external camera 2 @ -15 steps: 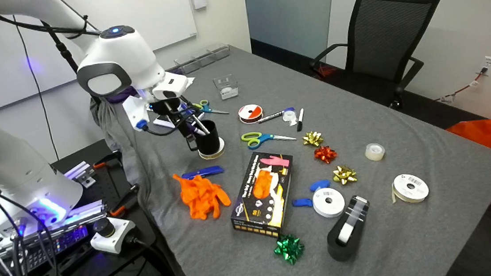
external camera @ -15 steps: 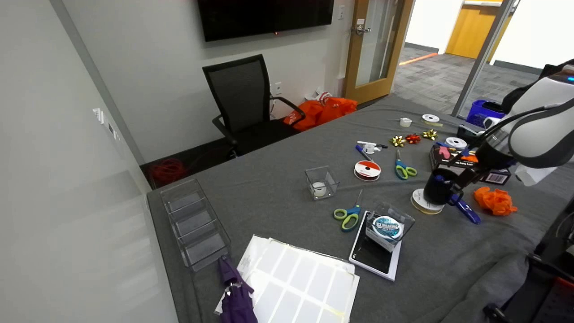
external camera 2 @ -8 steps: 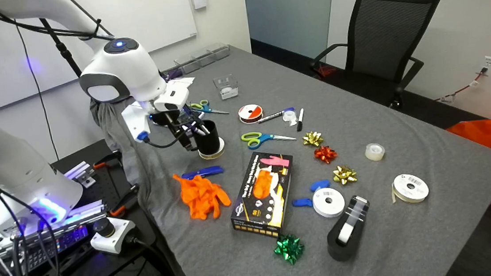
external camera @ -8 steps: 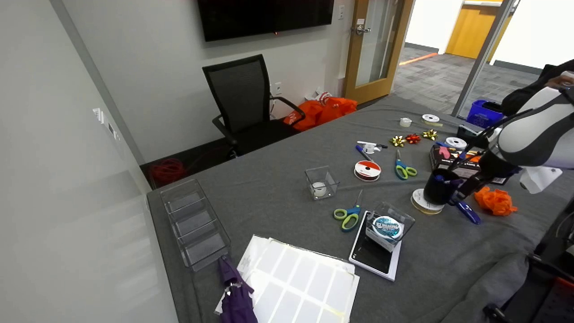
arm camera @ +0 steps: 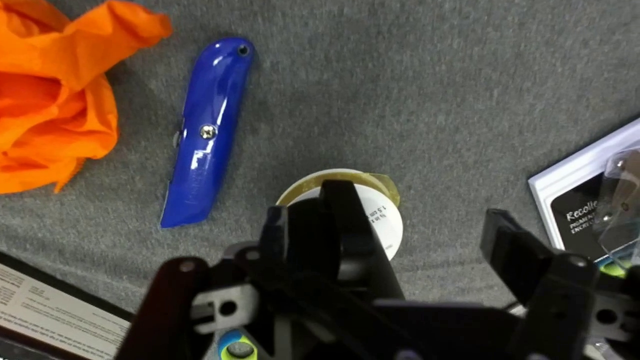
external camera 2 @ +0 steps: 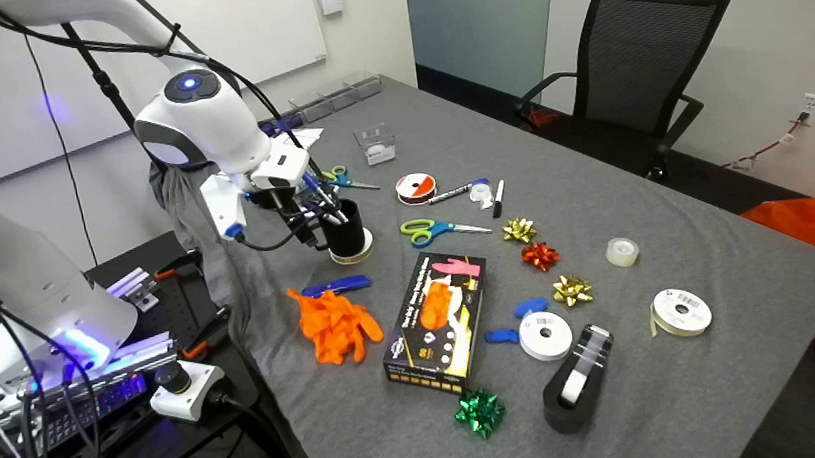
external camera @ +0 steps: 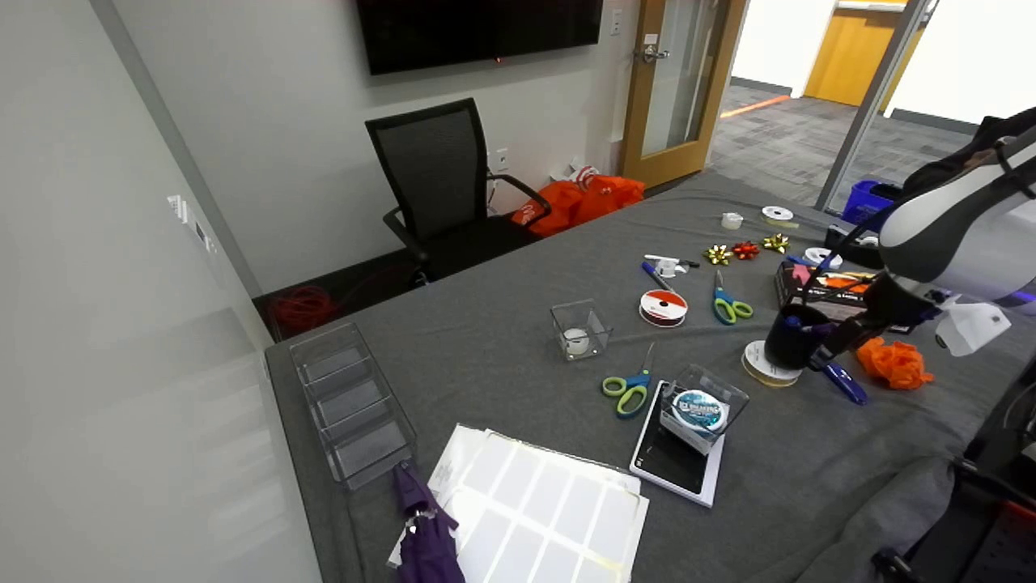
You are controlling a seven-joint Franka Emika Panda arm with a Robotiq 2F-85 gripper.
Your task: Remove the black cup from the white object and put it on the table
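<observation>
1. Pale grey walls, a wide black wall-mounted screen and a black mesh office chair back a large desk covered in dark grey cloth, in an exterior view.
2. At far left of the desk lies a clear plastic tray with compartments; at its near end, a folded purple umbrella overlaps white paper sheets marked with a grid.
3. Farther right come a clear square plastic box with a small round white item inside, scissors with blue and green handles, and a flat black panel framed in white. On the panel rests another clear plastic box.
4. Beyond these, a red-and-white ribbon spool lies near a second pair of blue-and-green-handled scissors.
5. Next comes a flat round white-cream disc lying on the desk. On it stands a short black cylindrical cup, upright in both exterior views, with blue and white pens leaning inside.
6. Just right of the cup is the black two-fingered hand. In the wrist view its fingers are spread wide and grip nothing; part of the cup shows between them. Whether either finger touches it, I cannot tell.
7. Rightmost lie a blue utility knife and a crumpled orange glove, with a black cardboard box printed with gloves beyond the cup.
</observation>
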